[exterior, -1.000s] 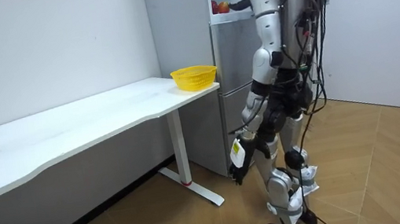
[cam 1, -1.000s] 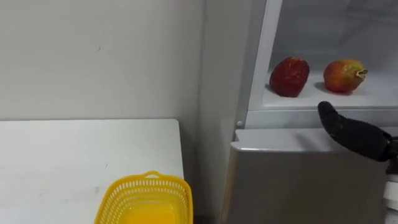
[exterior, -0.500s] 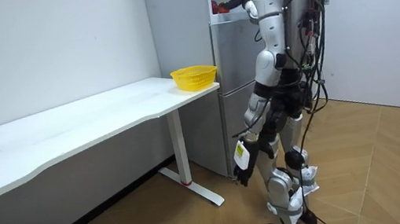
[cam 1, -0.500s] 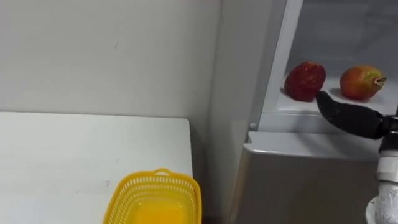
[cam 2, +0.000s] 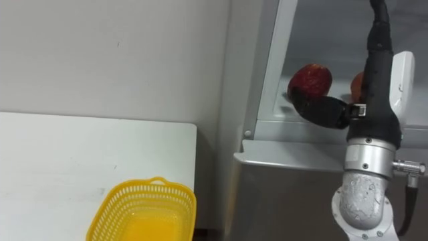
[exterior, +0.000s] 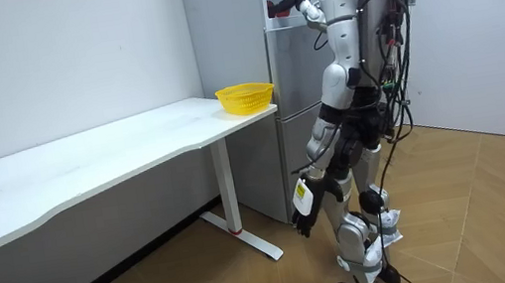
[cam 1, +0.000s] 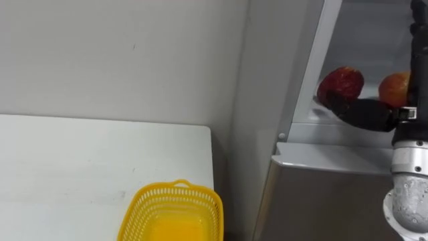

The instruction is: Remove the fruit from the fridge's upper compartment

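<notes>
The right hand [cam 2: 376, 87] is spread wide and empty at the front edge of the shelf [cam 2: 277, 114], its thumb just before the red fruit [cam 2: 311, 77].

Inside the fridge [cam 2: 287, 194], the right hand [cam 2: 372, 87] hides most of the orange fruit [cam 2: 356, 84] and the lower edge of the red fruit [cam 2: 311, 79]. Whether it touches either cannot be told. The picture's bottom edge cuts off the yellow basket [cam 1: 175, 207]. The left hand [exterior: 302, 216] hangs open down by the table.
</notes>
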You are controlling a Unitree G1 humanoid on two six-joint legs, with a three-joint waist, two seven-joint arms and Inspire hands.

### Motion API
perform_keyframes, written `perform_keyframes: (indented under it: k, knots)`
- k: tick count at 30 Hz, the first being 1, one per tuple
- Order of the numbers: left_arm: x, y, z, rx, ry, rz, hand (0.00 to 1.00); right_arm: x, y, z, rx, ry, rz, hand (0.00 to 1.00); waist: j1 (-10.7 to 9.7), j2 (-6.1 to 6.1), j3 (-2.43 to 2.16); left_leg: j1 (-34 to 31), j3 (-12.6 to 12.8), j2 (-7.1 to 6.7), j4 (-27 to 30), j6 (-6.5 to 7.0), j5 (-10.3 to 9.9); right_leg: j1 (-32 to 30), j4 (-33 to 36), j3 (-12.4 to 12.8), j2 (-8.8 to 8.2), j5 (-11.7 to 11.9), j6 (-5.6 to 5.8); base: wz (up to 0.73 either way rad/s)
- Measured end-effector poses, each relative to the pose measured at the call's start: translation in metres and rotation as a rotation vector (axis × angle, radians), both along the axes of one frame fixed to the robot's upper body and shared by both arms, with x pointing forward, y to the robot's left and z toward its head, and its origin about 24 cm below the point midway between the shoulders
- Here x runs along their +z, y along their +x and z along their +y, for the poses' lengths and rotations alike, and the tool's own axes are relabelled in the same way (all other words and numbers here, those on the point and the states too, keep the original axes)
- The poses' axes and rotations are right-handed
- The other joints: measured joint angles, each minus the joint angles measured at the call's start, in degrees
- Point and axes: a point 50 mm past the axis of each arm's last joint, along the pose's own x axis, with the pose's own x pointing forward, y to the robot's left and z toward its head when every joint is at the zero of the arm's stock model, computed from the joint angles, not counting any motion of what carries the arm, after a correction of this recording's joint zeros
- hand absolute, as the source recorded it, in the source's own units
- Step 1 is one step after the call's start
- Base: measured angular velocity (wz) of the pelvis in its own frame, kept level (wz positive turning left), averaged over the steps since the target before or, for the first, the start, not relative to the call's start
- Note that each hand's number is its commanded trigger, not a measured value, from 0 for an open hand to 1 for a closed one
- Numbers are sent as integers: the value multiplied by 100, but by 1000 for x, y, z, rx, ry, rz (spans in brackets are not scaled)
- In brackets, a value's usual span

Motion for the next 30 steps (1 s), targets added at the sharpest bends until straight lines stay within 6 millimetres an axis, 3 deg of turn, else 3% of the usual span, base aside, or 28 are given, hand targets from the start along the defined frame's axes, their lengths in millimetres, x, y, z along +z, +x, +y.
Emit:
perform_keyframes:
  k: [11, 16, 23, 30]
  knots:
    - [2, 5, 3, -25, 7, -8, 0, -9, 7, -13, 5, -36, 115, 0, 205, -82, -50, -19, -8, 1, 37, 2, 1, 7, 31, -15, -11, 2, -3, 0]
    - [3, 6, 5, -27, 3, -7, 0, -9, 23, -18, 25, -11, 181, 0, 212, -101, -33, -23, -36, -2, 20, 5, 2, 22, 44, -95, -29, 3, -4, 4]
    - [6, 10, 9, -31, 11, -25, 0, -8, 27, -21, 52, -33, 221, 0, 220, -112, -29, -22, -113, -6, 24, 4, 2, 68, 18, -163, -29, 3, -4, 6]
    - [6, 10, 11, -17, 24, -15, 0, -14, 37, -29, 83, 91, 291, 0, 215, -173, -16, -15, -161, -18, 39, 4, 2, 104, 3, -228, -38, 3, -4, 3]
